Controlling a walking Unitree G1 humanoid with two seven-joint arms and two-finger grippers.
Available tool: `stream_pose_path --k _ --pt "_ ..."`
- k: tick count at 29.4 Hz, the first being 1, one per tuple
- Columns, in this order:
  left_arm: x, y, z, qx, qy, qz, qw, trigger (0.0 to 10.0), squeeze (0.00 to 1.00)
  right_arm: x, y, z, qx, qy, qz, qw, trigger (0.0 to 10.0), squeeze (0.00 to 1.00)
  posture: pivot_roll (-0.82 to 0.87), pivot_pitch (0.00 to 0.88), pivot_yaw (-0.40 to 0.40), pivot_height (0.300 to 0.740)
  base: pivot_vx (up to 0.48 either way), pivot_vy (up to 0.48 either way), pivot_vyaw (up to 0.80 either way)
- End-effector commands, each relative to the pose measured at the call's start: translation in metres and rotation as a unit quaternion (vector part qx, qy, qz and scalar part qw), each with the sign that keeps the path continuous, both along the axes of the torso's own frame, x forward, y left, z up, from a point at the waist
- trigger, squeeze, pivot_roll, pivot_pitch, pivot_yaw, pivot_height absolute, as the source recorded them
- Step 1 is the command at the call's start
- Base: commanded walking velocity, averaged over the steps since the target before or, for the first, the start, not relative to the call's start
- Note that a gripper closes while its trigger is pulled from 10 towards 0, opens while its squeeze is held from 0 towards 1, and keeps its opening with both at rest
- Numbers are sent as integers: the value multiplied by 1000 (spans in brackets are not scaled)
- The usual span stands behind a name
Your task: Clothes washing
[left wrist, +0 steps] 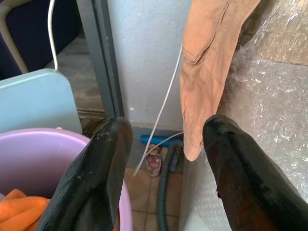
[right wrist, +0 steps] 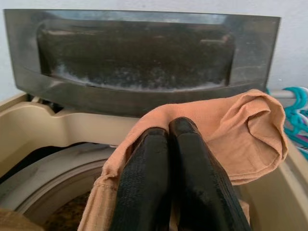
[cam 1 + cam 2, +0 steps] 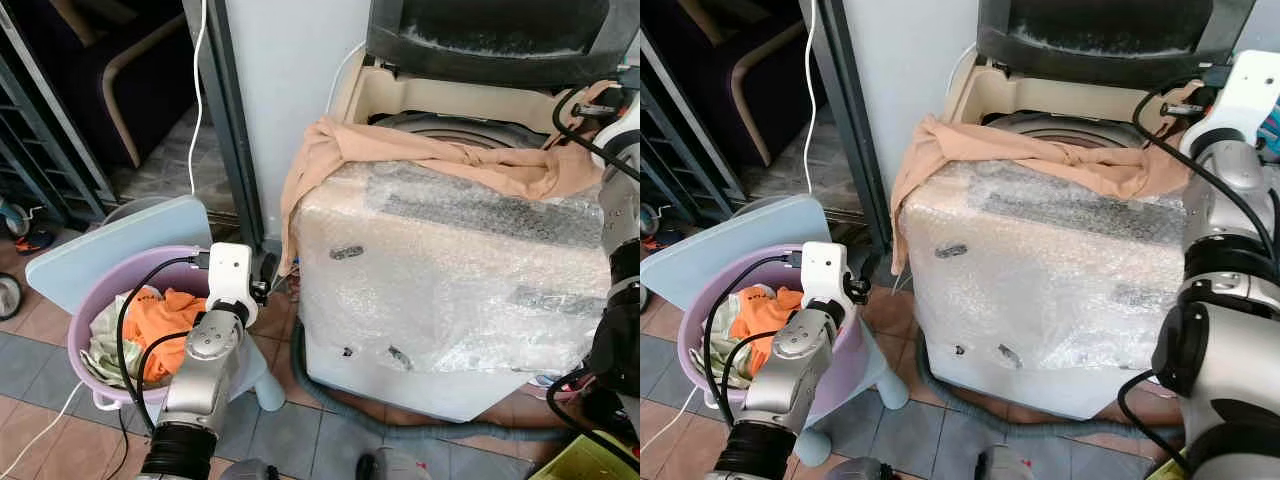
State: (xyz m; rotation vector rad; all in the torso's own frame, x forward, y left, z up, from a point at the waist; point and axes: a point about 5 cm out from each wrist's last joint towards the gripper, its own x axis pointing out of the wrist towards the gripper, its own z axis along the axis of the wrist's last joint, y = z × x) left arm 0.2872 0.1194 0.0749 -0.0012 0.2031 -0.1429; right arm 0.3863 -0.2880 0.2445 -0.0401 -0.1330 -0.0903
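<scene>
Gripping a fold of a tan garment (image 3: pixel 440 155), the right gripper (image 2: pixel 168 139) sits at the far right corner of a top-loading washing machine (image 3: pixel 450 300), its two black fingers pressed together with the cloth pinched between them. The garment stretches across the machine's open top, one end bunched at the gripper, the other draped over the near left corner and hanging down the bubble-wrapped side. The machine's dark lid (image 2: pixel 139 57) stands raised behind the drum opening (image 2: pixel 53 178).

To the machine's left, the left gripper (image 1: pixel 163 159) hovers beside a lilac basin (image 3: pixel 95 330), fingers spread wide and holding nothing, pointed toward the gap between basin and machine. The basin rests on a pale blue plastic stool (image 3: pixel 110 245) and holds an orange cloth (image 3: pixel 170 325) and some lighter laundry. A grey drain hose (image 3: pixel 400 420) curls along the tiled floor at the machine's base, and a white cable (image 1: pixel 161 110) runs down the wall behind.
</scene>
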Motion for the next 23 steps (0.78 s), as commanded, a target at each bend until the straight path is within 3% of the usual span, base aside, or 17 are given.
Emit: stream_pose_path --k 1,2,4,5,6,7,8,10,11,12,13,14,17,23 --pt "0 0 1 4 3 0 1000 10000 0 1 8 10 5 -22 52 998 10000 1000 -75 42 21 740 0 0 0" --pt "0 0 0 5 5 0 1000 10000 0 0 21 14 22 -40 114 992 10000 1000 -75 43 20 740 0 0 0" --pt "0 0 0 5 5 0 1000 10000 0 -1 25 15 21 -44 138 989 10000 1000 -75 43 20 740 0 0 0" --pt "-1 0 -1 8 7 2 1000 10000 0 -2 26 19 -3 -57 138 989 10000 1000 -76 45 18 740 0 0 0" --pt "-1 0 -1 8 8 3 1000 10000 0 -3 24 24 -32 -77 118 990 10000 1000 -76 45 18 740 0 0 0" --pt "-1 0 -1 8 8 3 1000 10000 0 -3 24 24 -32 -77 118 990 10000 1000 -76 45 18 740 0 0 0" --pt "-1 0 -1 7 9 5 1000 10000 0 -7 15 42 -37 -131 70 988 10000 1000 -77 47 18 740 0 0 0" --pt "-1 0 -1 7 8 4 1000 10000 0 -10 10 51 -28 -159 49 986 10000 1000 -75 47 18 740 0 0 0" --pt "-1 0 -1 7 8 4 1000 10000 0 -12 8 55 -33 -166 48 984 10000 1000 -76 49 19 740 0 0 0" --pt "-1 0 -1 7 8 3 1000 10000 0 -15 5 60 -86 -175 22 981 10000 1000 -79 50 20 740 0 0 0" --pt "-1 0 -1 7 8 3 1000 10000 0 -15 5 60 -86 -175 22 981 10000 1000 -79 50 20 740 0 0 0" --pt "-1 1 -1 7 9 3 1000 10000 0 -16 4 60 -131 -164 12 978 10000 1000 -82 50 21 740 0 0 0" --pt "-1 0 -1 8 10 1 1000 10000 0 -19 0 59 -141 -159 1 977 10000 1000 -81 51 21 740 0 0 0" --pt "-2 1 -1 9 11 1 1000 10000 0 -22 19 56 -117 -157 128 972 10000 1000 -80 56 25 740 0 0 0"
